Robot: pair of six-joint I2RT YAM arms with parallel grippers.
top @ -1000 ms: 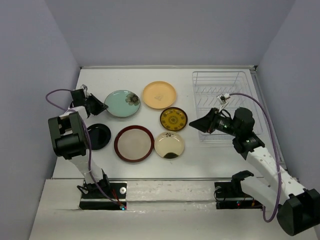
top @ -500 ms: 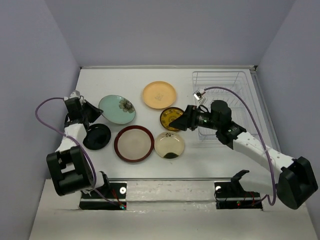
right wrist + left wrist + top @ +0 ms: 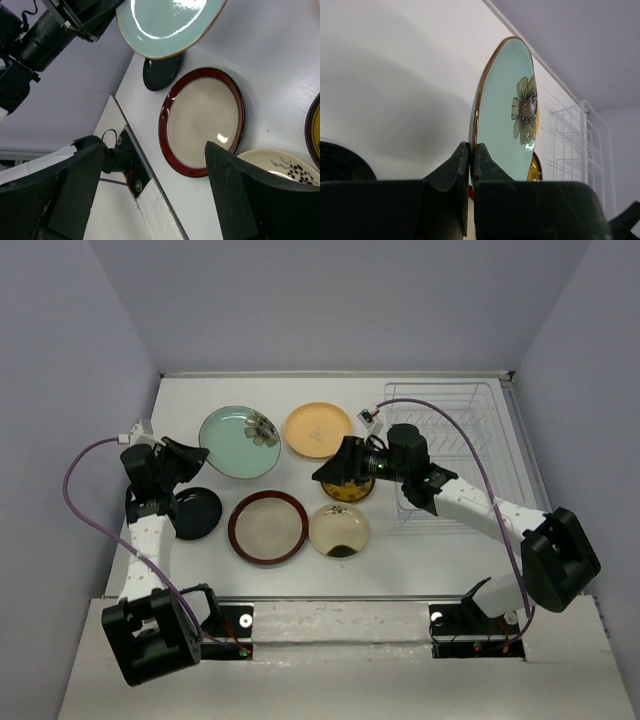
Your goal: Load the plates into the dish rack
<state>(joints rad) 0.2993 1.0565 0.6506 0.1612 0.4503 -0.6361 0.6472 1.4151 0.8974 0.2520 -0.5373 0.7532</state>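
The left gripper (image 3: pixel 188 456) is clamped tight on the near rim of the pale green flower plate (image 3: pixel 240 428), its jaws pressed together with only the plate's edge between them. In the left wrist view the gripper (image 3: pixel 471 150) holds this plate (image 3: pixel 505 110) tipped steeply, almost on edge, with the flower toward the rim farthest from the jaws. This plate sits toward the far left part of the desk (image 3: pixel 200 390). Just on the near side of the gripper, by the desk's left edge, lies a small black dish (image 3: pixel 195 512). The right gripper (image 3: pixel 335 472) is spread wide and holds nothing. It hovers over the small brown-and-gold plate (image 3: pixel 352 492) near the middle of the desk and hides most of it. Through the right wrist camera, its fingers (image 3: pixel 75 190) frame the red-rimmed beige plate (image 3: pixel 202 122), and the cream plate with dark spots (image 3: pixel 280 167) is beside one finger. The red-rimmed plate (image 3: pixel 268 527) and the cream plate (image 3: pixel 339 530) lie flat side by side toward the desk's near edge. The plain orange-yellow plate (image 3: pixel 319 429) lies flat toward the far edge, just beside the green one. The white wire dish rack (image 3: pixel 470 405) stands in the far right corner of the desk with no plate in it, and the right arm reaches across its near part.
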